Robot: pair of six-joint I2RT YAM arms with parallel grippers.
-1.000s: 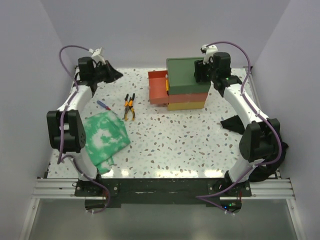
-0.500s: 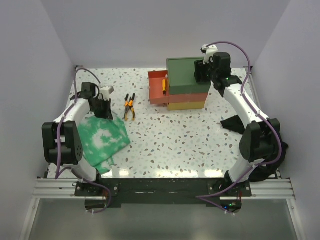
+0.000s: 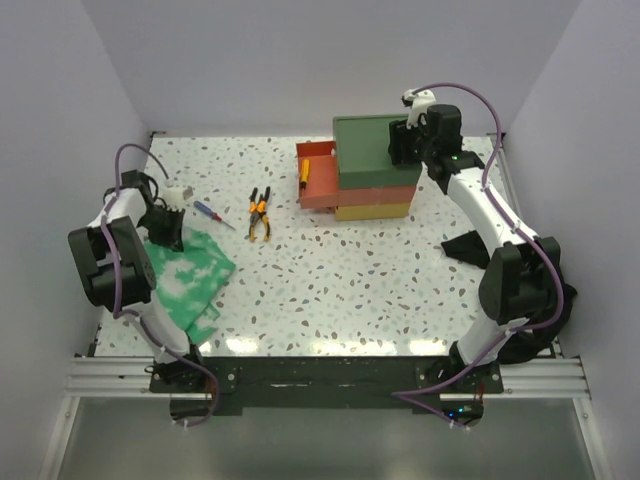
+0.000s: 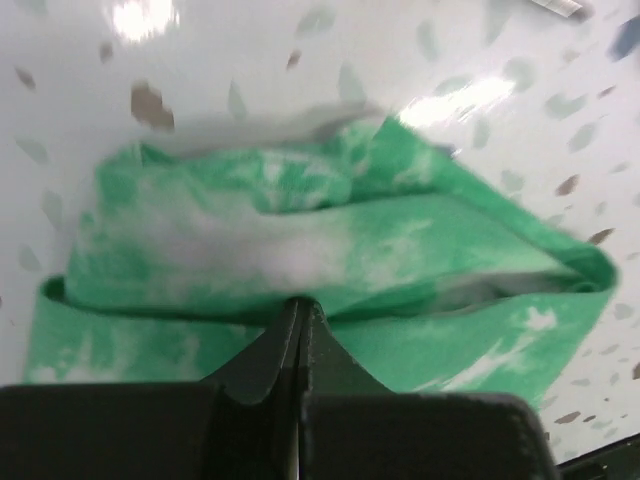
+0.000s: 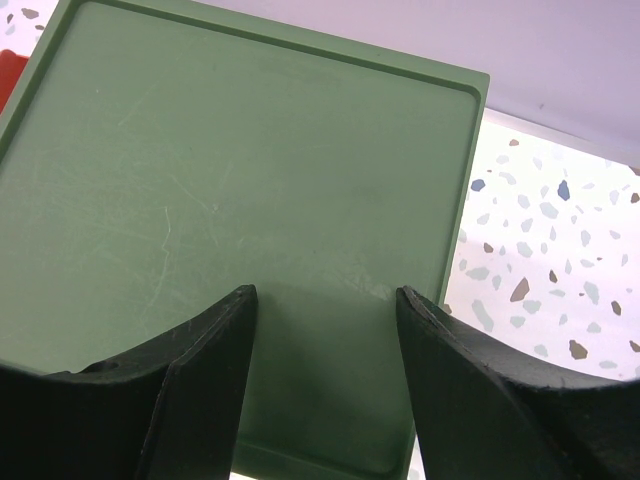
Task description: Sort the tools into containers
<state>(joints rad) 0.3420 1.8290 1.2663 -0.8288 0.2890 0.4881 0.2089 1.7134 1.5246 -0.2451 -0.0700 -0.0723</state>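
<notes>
- Left gripper (image 4: 298, 310), at the left of the top view, is clamped tight on a fold of the green-and-white cloth (image 4: 330, 235)
- Right gripper (image 5: 325, 340) hangs with jaws apart, empty, over the dark green top (image 5: 230, 170) of the drawer stack (image 3: 375, 195), upper right
- Pliers (image 3: 259, 214) lie on the surface (image 3: 330, 280), left of the open red-orange drawer (image 3: 318, 188)
</notes>
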